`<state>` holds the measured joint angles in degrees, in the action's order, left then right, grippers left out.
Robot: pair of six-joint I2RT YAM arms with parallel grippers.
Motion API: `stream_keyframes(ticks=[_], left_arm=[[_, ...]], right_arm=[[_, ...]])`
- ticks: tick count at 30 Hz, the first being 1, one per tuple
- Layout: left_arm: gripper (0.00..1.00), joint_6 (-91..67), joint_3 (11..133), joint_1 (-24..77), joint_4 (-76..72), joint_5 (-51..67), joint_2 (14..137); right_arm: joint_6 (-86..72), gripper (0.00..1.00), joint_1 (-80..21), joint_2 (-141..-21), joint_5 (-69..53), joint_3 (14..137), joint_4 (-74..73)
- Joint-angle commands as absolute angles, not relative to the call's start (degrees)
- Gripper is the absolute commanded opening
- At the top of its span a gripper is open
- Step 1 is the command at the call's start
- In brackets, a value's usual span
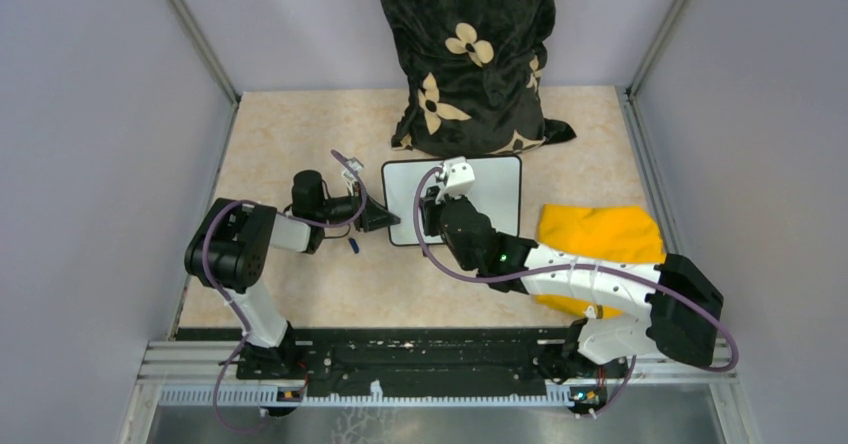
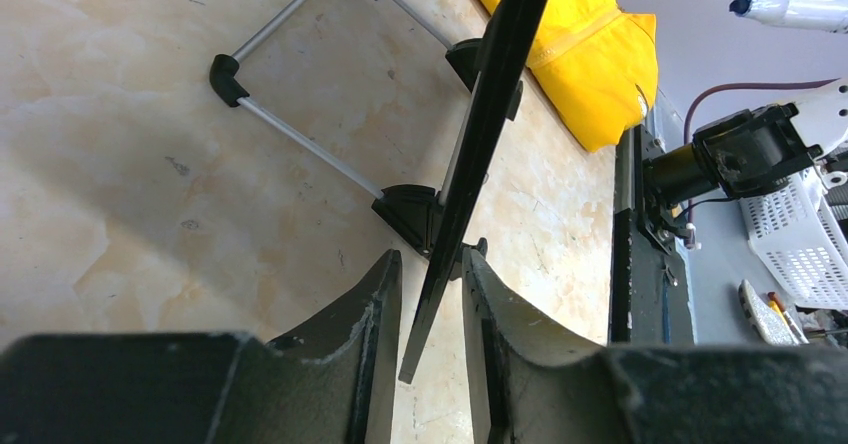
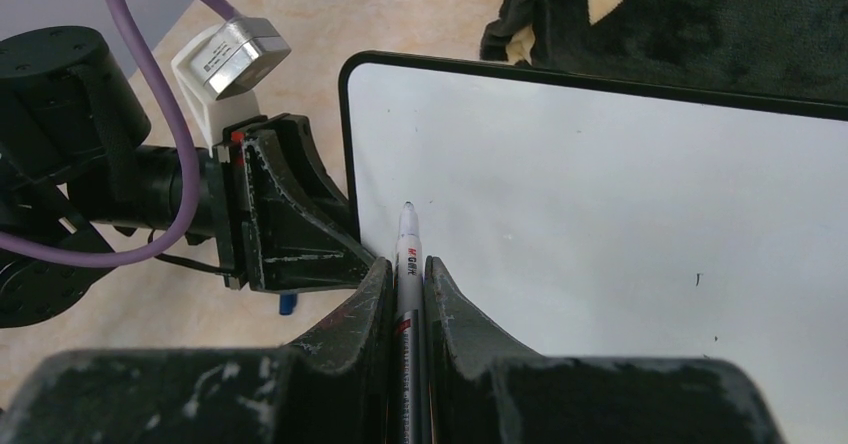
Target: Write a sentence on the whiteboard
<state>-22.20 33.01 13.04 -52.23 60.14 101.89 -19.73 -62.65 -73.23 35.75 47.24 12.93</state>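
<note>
The whiteboard point(image 1: 480, 199) stands mid-table on its black feet point(image 2: 410, 209). Its white face point(image 3: 600, 214) shows no blue words, only a tiny dark speck. My left gripper point(image 1: 383, 216) is closing on the board's left edge, which runs between my fingers in the left wrist view point(image 2: 432, 259). My right gripper point(image 1: 432, 204) is shut on a white marker point(image 3: 408, 254). The marker's tip sits at the board's left side, close to the frame. The marker also shows in the left wrist view point(image 2: 800, 9). A small blue cap point(image 1: 354, 245) lies on the table.
A yellow cloth point(image 1: 600, 234) lies right of the board. A black pillow with cream flowers point(image 1: 470, 54) stands right behind it. Grey walls close in both sides. A metal wire stand point(image 2: 300, 144) braces the board's back.
</note>
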Motion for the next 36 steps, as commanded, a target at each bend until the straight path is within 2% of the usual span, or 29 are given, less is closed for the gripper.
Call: stream_keyframes(ticks=[1,8,36], left_arm=[[0.33,-20.4,33.5,13.3,-52.6,61.0,102.2],[0.28,-20.3,33.5,13.3,-52.6,61.1,102.3],[0.23,-19.7,33.6,13.3,-52.0,60.9,102.3]], right_arm=[[-20.4,0.0,-63.4,-71.5,35.5,47.5,16.1],[-20.2,0.0,-63.4,-72.2,36.0,47.5,16.8],[-18.1,0.0,-62.1,-81.0,40.1,52.1,25.2]])
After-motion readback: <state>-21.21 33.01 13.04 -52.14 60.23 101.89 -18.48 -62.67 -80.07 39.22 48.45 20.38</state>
